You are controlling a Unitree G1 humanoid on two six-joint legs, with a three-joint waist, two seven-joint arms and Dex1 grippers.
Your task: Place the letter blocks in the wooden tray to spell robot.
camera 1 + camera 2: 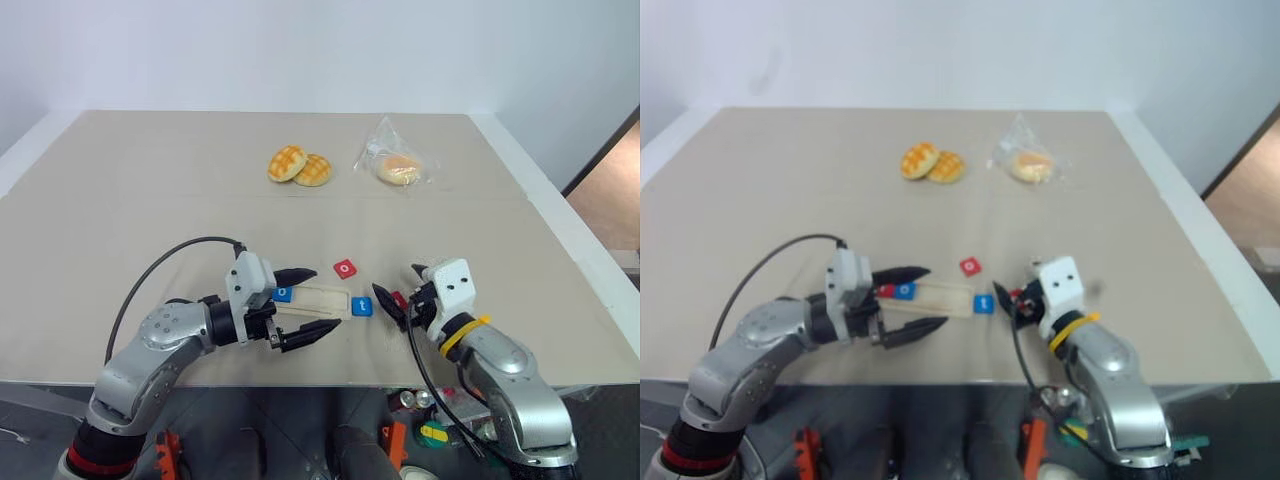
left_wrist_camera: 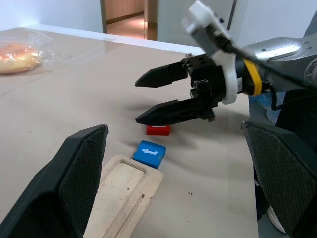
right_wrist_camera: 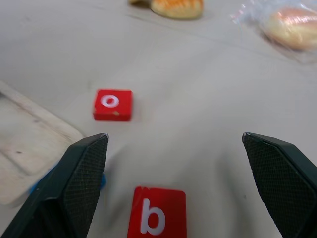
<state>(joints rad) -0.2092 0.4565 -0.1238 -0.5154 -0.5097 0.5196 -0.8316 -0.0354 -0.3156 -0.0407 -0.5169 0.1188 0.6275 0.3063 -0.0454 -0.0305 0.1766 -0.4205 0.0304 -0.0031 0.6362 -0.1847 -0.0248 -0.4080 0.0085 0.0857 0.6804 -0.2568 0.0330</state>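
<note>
Two open hands, left hand (image 1: 304, 304) and right hand (image 1: 397, 300), flank the wooden tray (image 1: 322, 299).

The counter (image 1: 150, 190) is covered in a matt beige, smooth surface. The wooden tray (image 2: 124, 191) is seen as pale, unvarnished wood with faint grain. The letter blocks (image 3: 157, 216) look smooth with a slight sheen. A clear, crinkled plastic bag (image 1: 392, 150) is glossy. Textured black pads are borne by the right tool (image 3: 173, 188).
</note>
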